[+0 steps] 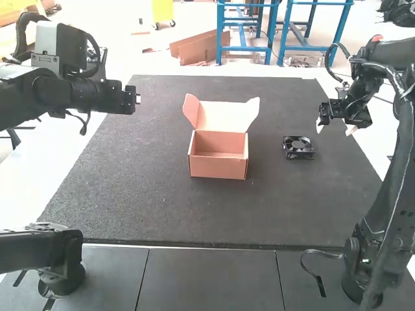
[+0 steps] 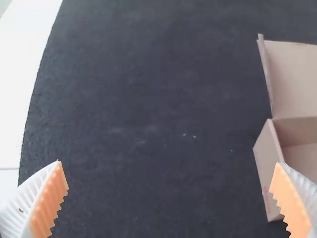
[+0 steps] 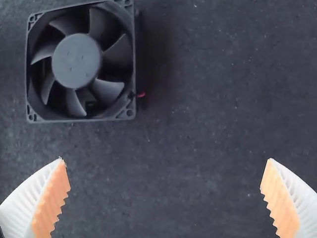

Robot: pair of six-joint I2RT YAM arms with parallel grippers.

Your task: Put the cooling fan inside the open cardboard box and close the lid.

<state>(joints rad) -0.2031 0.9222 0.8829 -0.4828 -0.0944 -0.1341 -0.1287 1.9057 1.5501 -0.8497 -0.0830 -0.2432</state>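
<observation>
While the cooling fan [image 3: 81,62] lies flat on the black mat [image 1: 130,181] a little to the right of the cardboard box [image 1: 218,155], whose lid stands open, the right gripper [image 3: 164,166] hangs off to the right of it, jaws spread wide. A good grasp means centring over the frame and closing on two opposite edges, clear of the blades and of what may be a red lead at one corner. Left of the box, the left gripper [image 2: 168,168] hovers, jaws equally spread.
</observation>
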